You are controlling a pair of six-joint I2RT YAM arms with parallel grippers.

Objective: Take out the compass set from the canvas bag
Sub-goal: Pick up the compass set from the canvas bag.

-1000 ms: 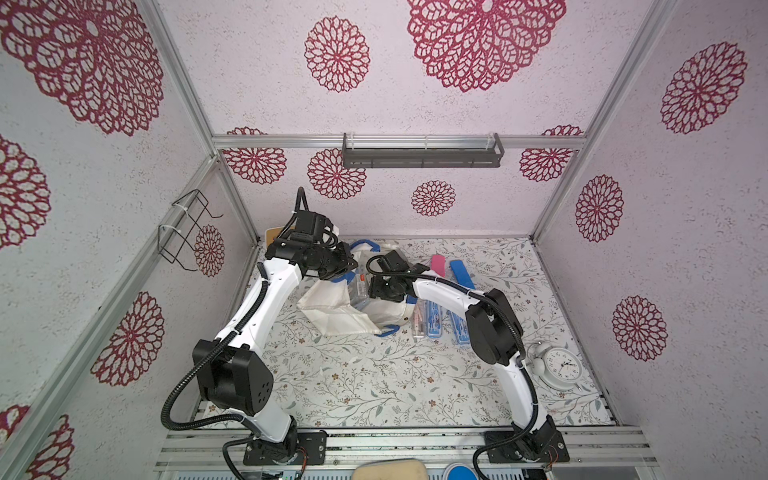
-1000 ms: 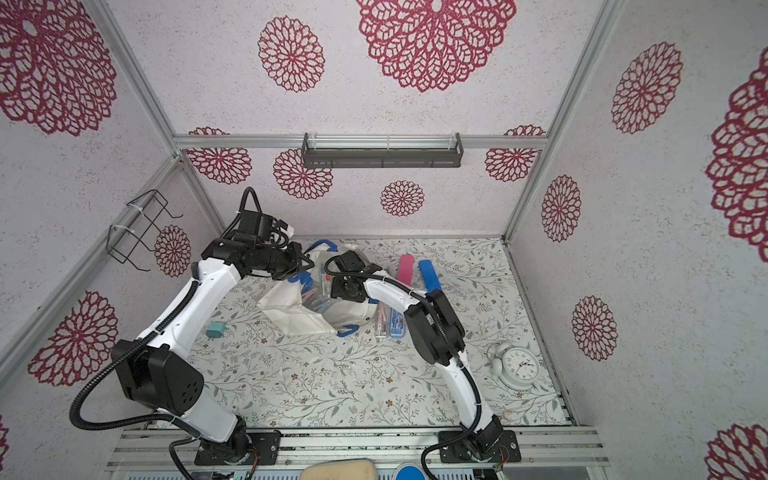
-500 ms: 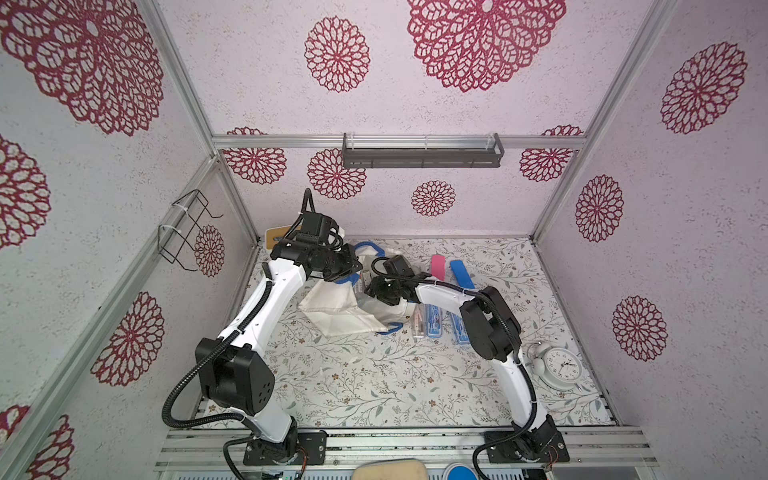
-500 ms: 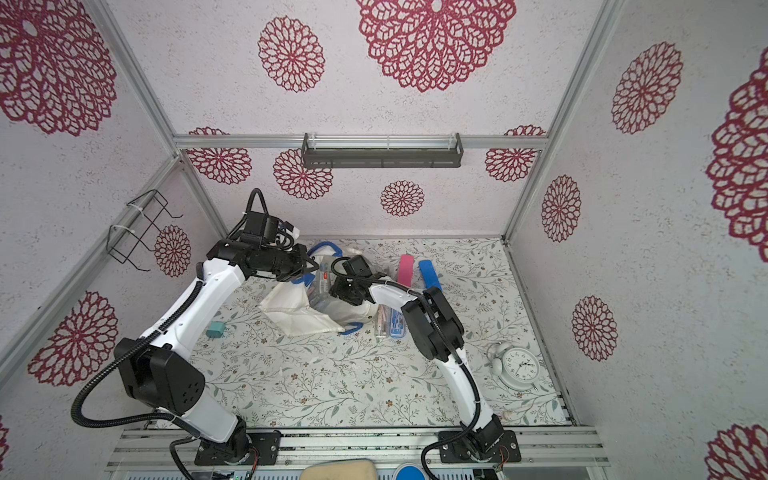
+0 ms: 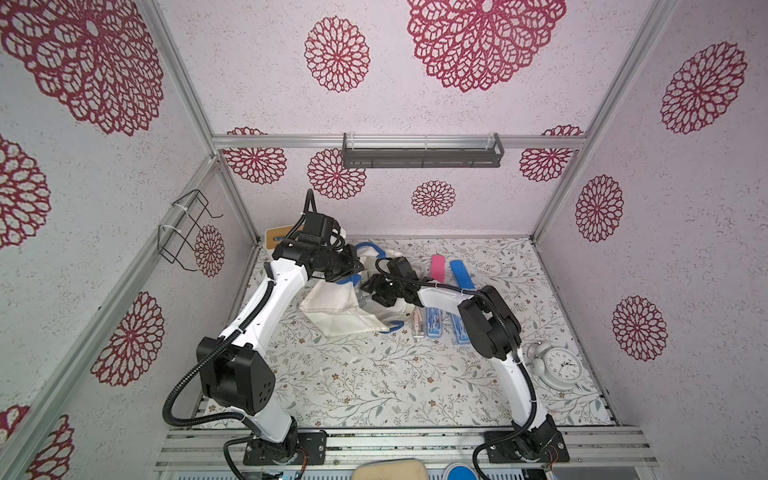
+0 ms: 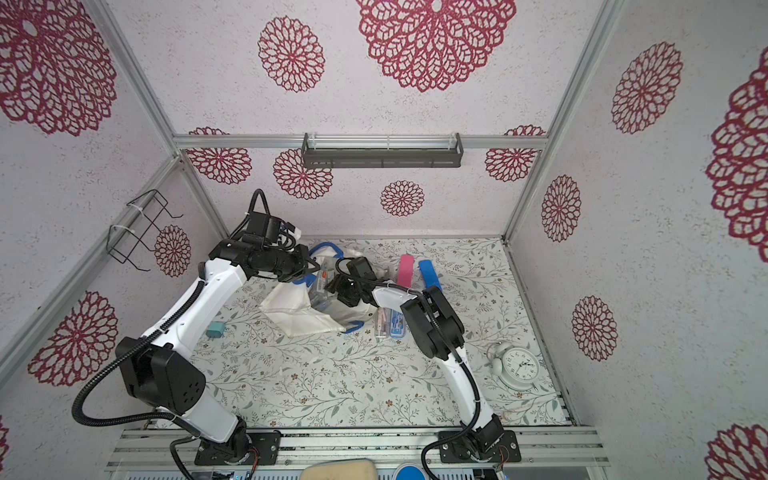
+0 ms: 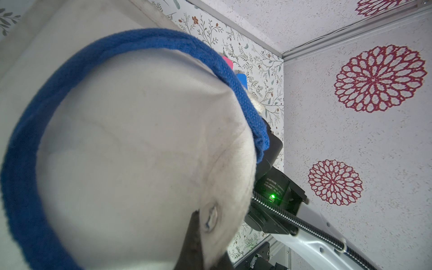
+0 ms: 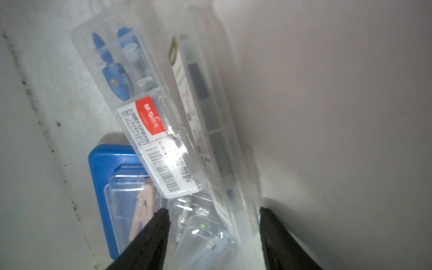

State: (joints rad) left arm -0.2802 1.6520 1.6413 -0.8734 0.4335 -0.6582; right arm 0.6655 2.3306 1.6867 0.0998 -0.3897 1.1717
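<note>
- Several clear cases lie stacked inside the canvas bag. The compass set with the blue compass and red label lies on top, just ahead of my right gripper.
- I judge it light and rigid, but smooth plastic: slippery, with a lid that might pop under a hard squeeze.
- I would take it across its narrow width near the labelled middle, not by an end.
- A long clear case lies alongside it, touching, and a blue-backed case sits partly beneath its near end. Either could drag along.
- My right gripper's jaws stand apart, grasping nothing, and straddle the near ends of the pile.
- Soft cloth wall stands close beside one fingertip and may snag.
- My left gripper is clenched on the bag's rim by the blue handle, holding the mouth open.
- Two more cases lie outside the bag on the table, behind the right gripper.
</note>
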